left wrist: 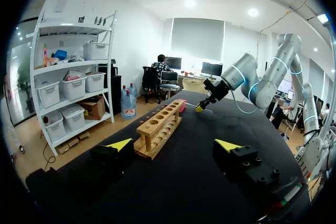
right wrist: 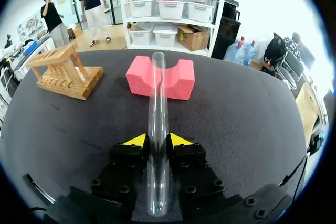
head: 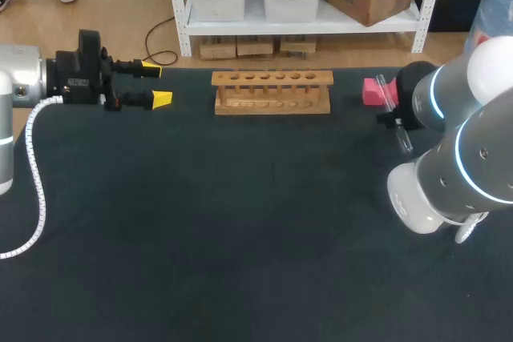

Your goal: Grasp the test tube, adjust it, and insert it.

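Observation:
A clear glass test tube (right wrist: 157, 108) lies between the yellow-tipped fingers of my right gripper (right wrist: 157, 141), which is shut on its lower part. The tube's far end rests in the notch of a pink foam block (right wrist: 181, 80). From above, the tube (head: 398, 122) sticks out from under my right wrist at the table's right side, beside the pink block (head: 372, 91). The wooden rack (head: 272, 92) with a row of holes stands at the back middle. My left gripper (head: 155, 84) hovers open left of the rack, holding nothing.
The dark table mat (head: 240, 230) spreads wide in front of the rack. In the left wrist view the rack (left wrist: 160, 127) stands just ahead of the open left gripper (left wrist: 173, 145), with my right arm (left wrist: 247, 80) beyond it.

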{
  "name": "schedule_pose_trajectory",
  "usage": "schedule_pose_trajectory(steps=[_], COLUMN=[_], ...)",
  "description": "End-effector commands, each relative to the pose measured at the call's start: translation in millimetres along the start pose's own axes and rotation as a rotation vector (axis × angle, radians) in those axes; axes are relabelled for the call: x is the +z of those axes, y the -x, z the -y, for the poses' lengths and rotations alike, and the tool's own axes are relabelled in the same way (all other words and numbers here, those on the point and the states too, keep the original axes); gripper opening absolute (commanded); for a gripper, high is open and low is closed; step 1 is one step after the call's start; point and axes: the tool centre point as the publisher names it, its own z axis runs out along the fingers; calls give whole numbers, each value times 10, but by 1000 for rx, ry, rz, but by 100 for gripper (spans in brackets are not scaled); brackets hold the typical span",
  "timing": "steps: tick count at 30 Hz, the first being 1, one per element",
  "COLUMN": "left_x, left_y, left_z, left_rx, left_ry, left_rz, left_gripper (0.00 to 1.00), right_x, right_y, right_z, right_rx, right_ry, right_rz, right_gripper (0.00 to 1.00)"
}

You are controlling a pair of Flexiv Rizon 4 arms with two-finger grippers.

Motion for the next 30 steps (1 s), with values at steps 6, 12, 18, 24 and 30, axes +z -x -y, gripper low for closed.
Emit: schedule_pose_trajectory(steps=[6, 12, 18, 24, 30], left_x=[2, 2, 2, 2, 2], left_y=[-12, -12, -12, -12, -12], left_z=[0, 0, 0, 0, 0], left_rx=[3, 3, 3, 3, 3], left_ry=[1, 1, 1, 1, 1], left_rz=[5, 5, 5, 5, 5], left_gripper=[100, 100, 100, 100, 100], right_x=[-120, -291, -537, -736, -911], right_y=[52, 96, 163, 239, 324], right_z=[-38, -62, -137, -284, -522], right_rx=[41, 74, 103, 114, 111], right_ry=[-30, -52, -74, -95, -106], right_rz=[15, 25, 28, 27, 22], right_gripper=[0, 0, 0, 0, 0])
